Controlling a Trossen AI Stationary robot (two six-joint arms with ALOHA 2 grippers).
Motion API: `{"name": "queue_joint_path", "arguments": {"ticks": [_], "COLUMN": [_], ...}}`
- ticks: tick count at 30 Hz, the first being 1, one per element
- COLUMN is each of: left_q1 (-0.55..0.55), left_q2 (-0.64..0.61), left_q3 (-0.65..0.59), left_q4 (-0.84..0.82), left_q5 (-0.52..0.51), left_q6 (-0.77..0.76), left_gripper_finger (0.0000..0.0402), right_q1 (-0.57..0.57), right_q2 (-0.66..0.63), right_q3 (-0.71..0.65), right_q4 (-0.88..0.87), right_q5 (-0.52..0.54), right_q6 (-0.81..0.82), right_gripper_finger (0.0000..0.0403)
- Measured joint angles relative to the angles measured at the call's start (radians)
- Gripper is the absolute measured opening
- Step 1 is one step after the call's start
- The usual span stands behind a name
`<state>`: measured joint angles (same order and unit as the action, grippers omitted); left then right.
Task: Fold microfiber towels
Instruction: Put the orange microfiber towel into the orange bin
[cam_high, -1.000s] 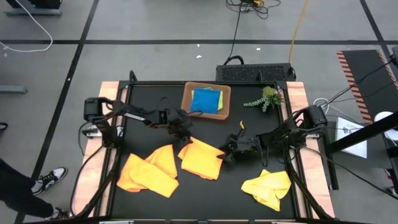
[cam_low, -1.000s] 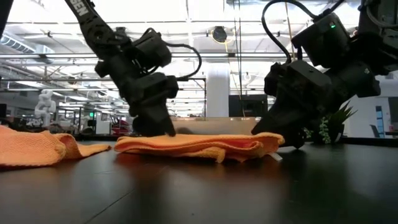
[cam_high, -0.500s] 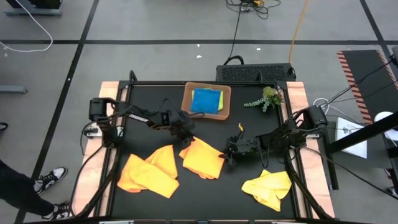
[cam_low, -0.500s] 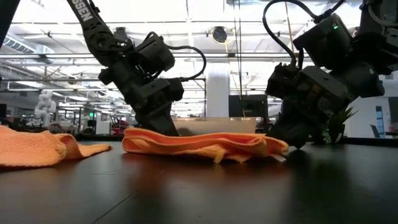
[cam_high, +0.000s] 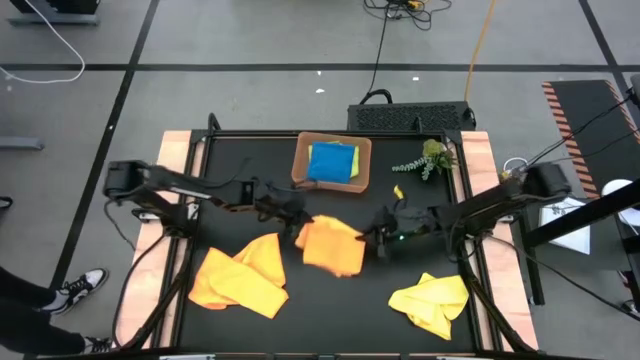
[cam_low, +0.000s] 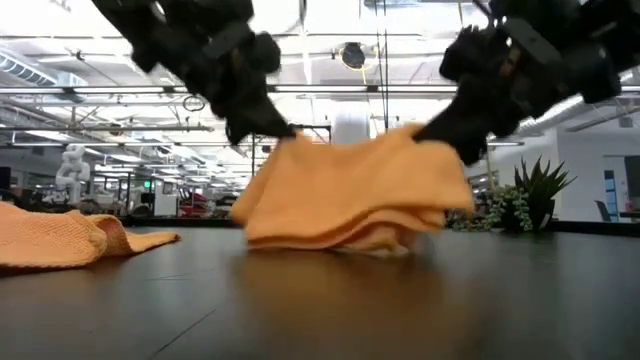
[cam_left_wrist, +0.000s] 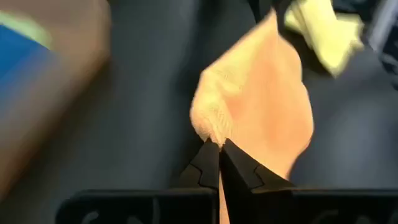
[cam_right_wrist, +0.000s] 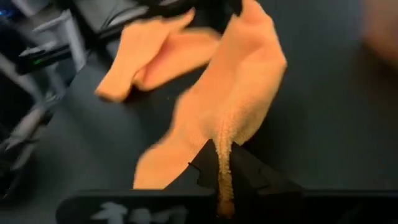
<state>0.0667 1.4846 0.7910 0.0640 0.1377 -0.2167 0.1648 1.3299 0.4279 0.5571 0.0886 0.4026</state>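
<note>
An orange microfiber towel (cam_high: 330, 246) hangs at the table's middle between my two grippers, bunched, its lower folds (cam_low: 345, 238) resting on the table. My left gripper (cam_high: 297, 227) is shut on its left upper corner. My right gripper (cam_high: 373, 240) is shut on its right upper corner. A second orange towel (cam_high: 238, 276) lies crumpled at the near left and a yellow one (cam_high: 430, 302) at the near right. A blue towel (cam_high: 330, 160) lies in the brown tray (cam_high: 302, 150), with lime green cloth beside it. My left gripper pinches the towel's left upper corner (cam_left_wrist: 209, 129) between its two fingertips, coming slanting down from the table's left. The cloth hangs below the fingers with its bottom on the table. My right gripper pinches the right upper edge (cam_right_wrist: 226, 135) between its fingertips, slanting down from the table's right. The cloth sags slack between the two holds (cam_low: 350, 160).
A small green plant sprig (cam_high: 428, 157) lies at the far right, beside the tray. Bare black table shows in front of the lifted towel and between the crumpled towels. A person's shoe (cam_high: 78, 290) shows on the floor beyond the table's left edge.
Both grippers have taken hold of the middle orange towel's two far corners and gone up with them. The towel, flat on the table a second ago, now stands raised and bunched, its far edge lifted while its lower folds stay on the table.
</note>
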Motion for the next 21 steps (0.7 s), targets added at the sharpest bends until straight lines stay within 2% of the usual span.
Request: {"name": "queue_joint_path", "arguments": {"ticks": [4,7,14,21], "left_q1": [0.000,0.022,0.156,0.321], "left_q2": [-0.101,-0.139,-0.122,-0.121], "left_q3": [0.002,0.002,0.005,0.006], "left_q4": [-0.029,-0.024,0.016,0.070], "left_q5": [-0.173,-0.238,-0.242,-0.162], "left_q6": [0.029,0.049,0.064,0.091], "left_gripper_finger": [0.0002,0.0002,0.0001,0.0000], "right_q1": [-0.057,-0.127,-0.355,-0.580], "right_q2": [-0.138,-0.206,-0.240,-0.151], "right_q3": [0.000,0.001,0.003,0.025], "right_q4": [-0.072,-0.075,-0.076,-0.018], "right_q5": [0.094,0.095,0.081,-0.060], "right_q6": [-0.091,-0.156,-0.256,-0.289], "right_gripper_finger": [0.0002,0.0002,0.0001,0.0000]}}
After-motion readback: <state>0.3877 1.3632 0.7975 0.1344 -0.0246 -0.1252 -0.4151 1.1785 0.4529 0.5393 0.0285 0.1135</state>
